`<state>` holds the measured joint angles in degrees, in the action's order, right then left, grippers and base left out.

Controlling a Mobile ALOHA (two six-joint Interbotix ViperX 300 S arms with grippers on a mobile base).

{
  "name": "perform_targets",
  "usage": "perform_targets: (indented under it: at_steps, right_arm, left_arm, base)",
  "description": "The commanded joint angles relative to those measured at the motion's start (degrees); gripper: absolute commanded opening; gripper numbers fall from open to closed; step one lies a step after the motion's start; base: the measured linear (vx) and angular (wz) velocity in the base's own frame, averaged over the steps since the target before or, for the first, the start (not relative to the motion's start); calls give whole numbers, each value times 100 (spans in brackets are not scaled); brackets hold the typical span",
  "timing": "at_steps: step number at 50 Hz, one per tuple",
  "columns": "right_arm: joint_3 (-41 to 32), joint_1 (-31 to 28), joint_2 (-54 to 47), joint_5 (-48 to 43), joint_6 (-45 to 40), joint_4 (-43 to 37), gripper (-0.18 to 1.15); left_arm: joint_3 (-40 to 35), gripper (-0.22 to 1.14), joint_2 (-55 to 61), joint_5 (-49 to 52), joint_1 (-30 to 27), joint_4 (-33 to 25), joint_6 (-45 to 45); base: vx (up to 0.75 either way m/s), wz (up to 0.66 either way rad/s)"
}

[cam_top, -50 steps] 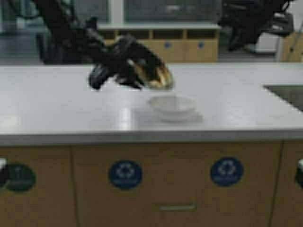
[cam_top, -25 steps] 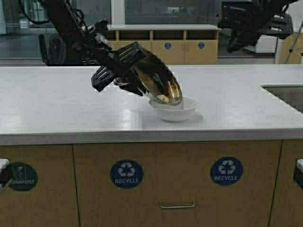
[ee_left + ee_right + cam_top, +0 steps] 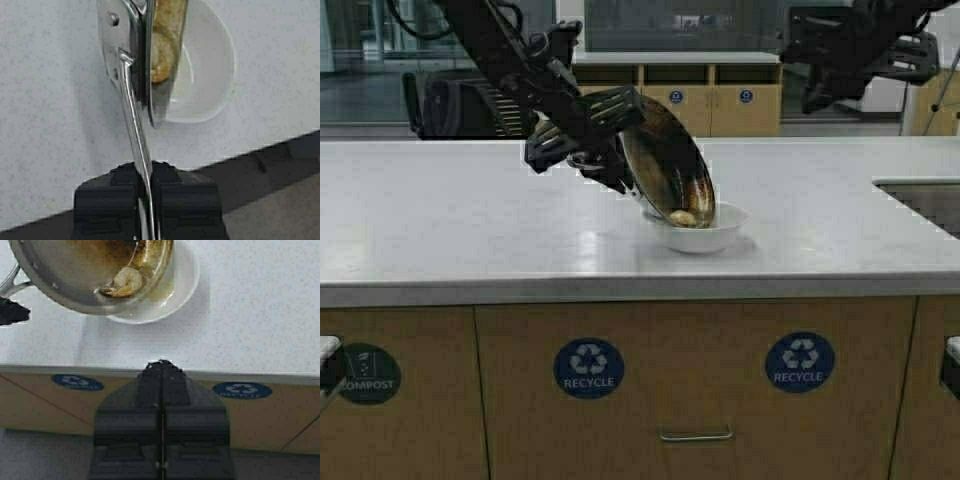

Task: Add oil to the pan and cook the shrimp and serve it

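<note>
My left gripper (image 3: 582,140) is shut on the handle (image 3: 135,120) of the steel pan (image 3: 668,170) and holds it tipped steeply over the white bowl (image 3: 712,236) on the counter. The pan also shows in the right wrist view (image 3: 65,270). One pale curled shrimp (image 3: 683,216) lies at the pan's low rim, just above the bowl; it also shows in the right wrist view (image 3: 122,281) and the left wrist view (image 3: 159,55). Yellowish oil (image 3: 161,290) lies in the bowl (image 3: 175,295). My right gripper (image 3: 161,365) is shut and empty, raised high at the right. The oil jug is out of view.
The white counter (image 3: 450,230) stretches wide on both sides of the bowl. A sink opening (image 3: 925,200) is at the far right. Cabinet fronts with recycle labels (image 3: 588,368) are below the counter edge.
My left gripper has tipped the pan more steeply and lowered its rim over the bowl. The shrimp has slid down to the low rim. The right arm has not moved.
</note>
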<state>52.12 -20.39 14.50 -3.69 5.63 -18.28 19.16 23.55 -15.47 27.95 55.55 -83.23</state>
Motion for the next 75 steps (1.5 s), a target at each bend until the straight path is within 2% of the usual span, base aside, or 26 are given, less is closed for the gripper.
perform_targets:
  at_steps: [1, 38, 54, 75]
  right_arm:
    - [-70, -9, 35, -62, 0, -18, 7]
    - [-53, -9, 35, -167, 0, -18, 7]
    - [-44, -9, -26, -264, -9, -9, 7]
    - [-26, -9, -35, -308, -88, -26, 7]
  left_arm:
    - [-334, 3, -185, -44, 26, -26, 185]
    - [-835, 3, -316, 343, 211, -18, 1037]
    - [-1020, 3, -299, 686, 308, -26, 1925]
    - [-1107, 4, -334, 958, 457, 35, 2602]
  base:
    - [0, 0]
    - [0, 0]
    - [0, 0]
    - [0, 0]
